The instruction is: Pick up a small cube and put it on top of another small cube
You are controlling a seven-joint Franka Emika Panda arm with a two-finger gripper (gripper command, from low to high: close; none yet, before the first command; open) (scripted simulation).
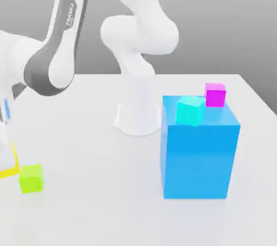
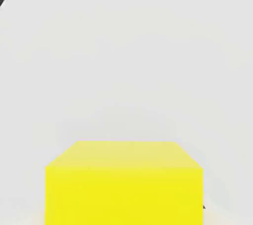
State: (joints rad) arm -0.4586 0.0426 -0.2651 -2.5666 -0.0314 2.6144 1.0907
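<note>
The yellow cube (image 1: 9, 170) sits at the far edge of the exterior view's left, low on the white table (image 1: 97, 201), with just a sliver of it showing past the frame edge under the arm's white hand. In the hand view the yellow cube (image 2: 123, 184) looms close, its top face and one side plain and bright, sitting right under the camera. The fingers themselves are hidden, but the gripper is not fully closed, and the yellow cube lies right where the fingers would meet; whether it is truly clamped cannot be made out.

Just beside it, toward the exterior view's right, stands the lime-green cube (image 1: 31, 178), close to the yellow one but apart from it, resting flat on the table.

The table is a smooth, matte white surface, bare between the objects, and behind it rises a plain grey wall (image 1: 216, 18). The arm's base pedestal (image 1: 138, 110) stands near the middle of the table toward the back.

On the exterior view's right stands the big blue block (image 1: 199, 150), tall and square. The cyan cube (image 1: 190, 111) rests on its top near the front corner, and the magenta cube (image 1: 215, 94) sits at the back of that top. The table's far edge runs behind the block, and its corner falls away on the right. A wide stretch of open tabletop lies between the lime-green cube and the blue block.
</note>
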